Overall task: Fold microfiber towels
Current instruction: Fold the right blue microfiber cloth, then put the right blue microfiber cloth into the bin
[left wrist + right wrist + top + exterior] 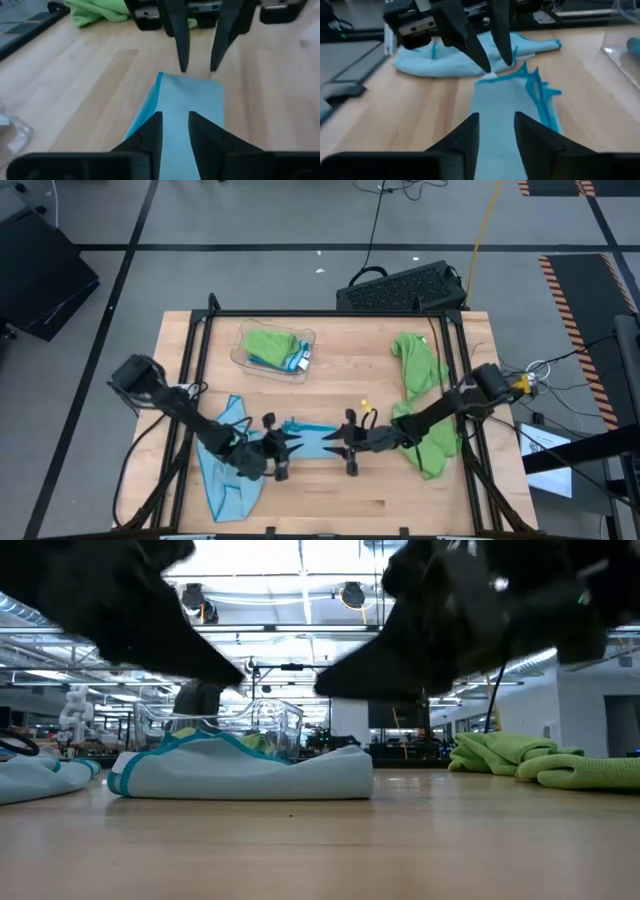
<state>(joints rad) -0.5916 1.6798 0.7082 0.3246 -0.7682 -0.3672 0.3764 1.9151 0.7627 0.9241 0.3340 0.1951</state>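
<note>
From the high view I see the folded light blue microfiber towel [305,438] lying on the wooden table [330,510] between my two grippers: the left gripper [282,450] at its left end, the right gripper [345,445] at its right end, facing each other. A second, crumpled light blue towel [225,470] lies under my left arm, a heap of lime green towels [425,400] under and beside my right arm, and a clear plastic tray [240,352] holding a green cloth [268,342] sits farther back, well apart. From the low view, the folded towel [240,772] rests flat on the boards with both dark arms above it; the tray [275,725] stands behind it and the green heap [530,760] off to the side. In the left wrist view my own fingers [150,132] stand slightly apart over the towel [190,105], clamping nothing, and the opposite gripper's fingers [182,45] point down at its far edge, also apart. In the right wrist view my fingers [465,132] are likewise parted above the towel [505,115], with the crumpled blue towel [445,62] beyond.
</note>
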